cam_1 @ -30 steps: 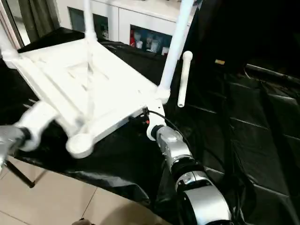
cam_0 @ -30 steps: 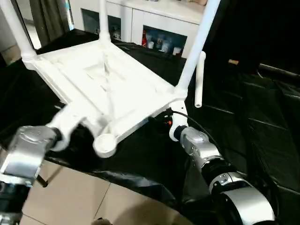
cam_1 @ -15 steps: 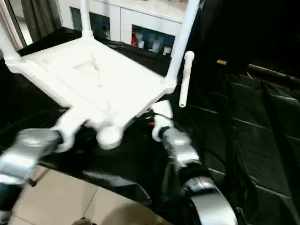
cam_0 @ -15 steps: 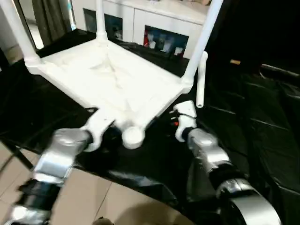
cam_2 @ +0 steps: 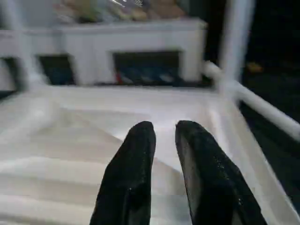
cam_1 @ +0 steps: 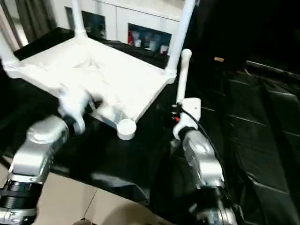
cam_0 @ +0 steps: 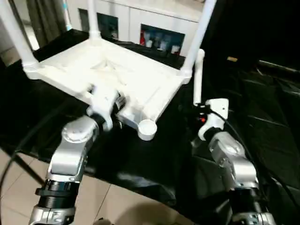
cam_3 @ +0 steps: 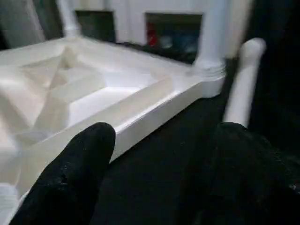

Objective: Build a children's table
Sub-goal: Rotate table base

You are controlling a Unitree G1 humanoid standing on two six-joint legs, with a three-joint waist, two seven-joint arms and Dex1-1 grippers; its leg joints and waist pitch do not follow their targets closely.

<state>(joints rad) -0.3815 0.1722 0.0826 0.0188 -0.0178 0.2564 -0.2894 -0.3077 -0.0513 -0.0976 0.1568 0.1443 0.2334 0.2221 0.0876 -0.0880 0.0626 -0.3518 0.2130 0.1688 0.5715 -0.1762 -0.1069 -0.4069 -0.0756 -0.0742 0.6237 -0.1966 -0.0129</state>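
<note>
The table [cam_0: 117, 79] is lying upside down on the black-draped tabletop [cam_0: 262, 122], with three legs [cam_0: 199, 33] already standing in their sockets. The fourth socket [cam_0: 147, 129] is sitting empty at the corner nearest the robot, just beside the left hand [cam_2: 164, 136]. The last leg [cam_0: 197, 77] is lying loose just beyond the right hand [cam_3: 164, 140].

Compared with a second ago, the right hand is no longer sitting against the table's corner. It is now hovering apart from the rim with its fingers [cam_3: 79, 154] spread wide and holding nothing, the loose leg ahead of it. The left hand has come up above the near rim. Its fingers [cam_2: 136, 154] are moving, narrow, almost closed, over the ribbed underside, with nothing seen between them.

The left hand is moving above the table while the right is probably freeing itself to fetch the last leg.
</note>
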